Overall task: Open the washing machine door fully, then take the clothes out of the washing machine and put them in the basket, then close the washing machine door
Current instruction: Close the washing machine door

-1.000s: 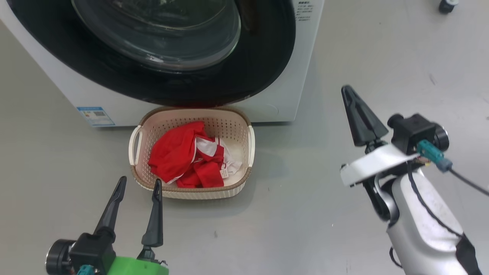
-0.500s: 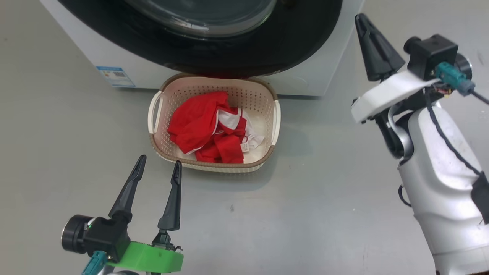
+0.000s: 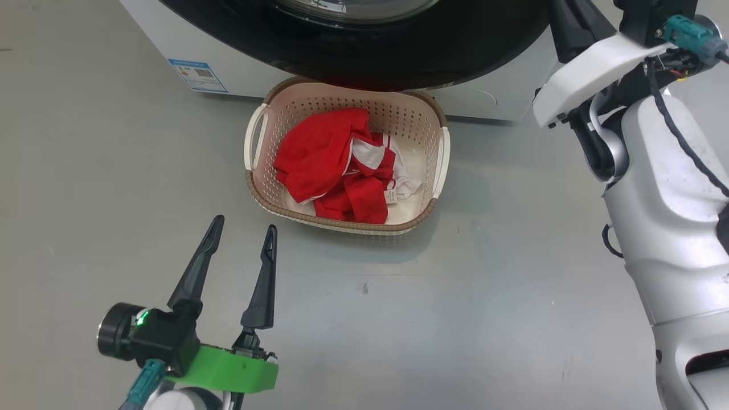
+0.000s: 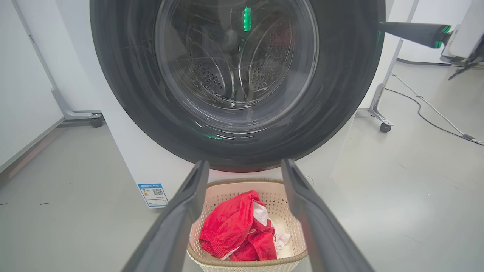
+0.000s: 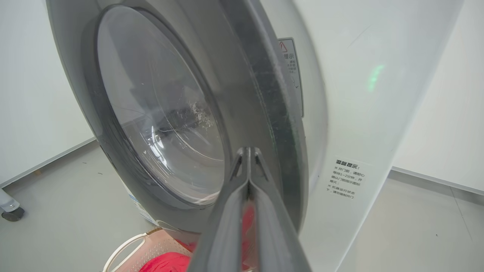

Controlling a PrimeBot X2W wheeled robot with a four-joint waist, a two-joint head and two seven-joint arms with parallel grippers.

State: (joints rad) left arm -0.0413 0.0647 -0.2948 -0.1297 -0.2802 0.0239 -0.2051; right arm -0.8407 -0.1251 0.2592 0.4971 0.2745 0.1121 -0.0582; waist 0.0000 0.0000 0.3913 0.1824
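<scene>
The closed right gripper (image 5: 248, 151) could slip off the glossy door (image 5: 170, 113) and leave it unlatched above the basket (image 3: 364, 229), while the left gripper (image 3: 245, 223) hangs open.

In your head view the washing machine door (image 3: 364, 51) is cut by the top edge from 11 to 1 o'clock, leaving its lower black rim and a sliver of glass, and the right gripper (image 5: 248, 151) loses its fingertips off that same edge near 1 o'clock. The print on the blue label (image 3: 198, 75) at 11 o'clock is too small to read. In your right wrist view the basket (image 5: 128, 245) and the clothes (image 5: 166, 262) sit at 6 to 7 o'clock, sliced by the bottom edge and partly hidden behind the pressed-together fingers (image 5: 227, 219), and the door's near rim is blurred.
</scene>
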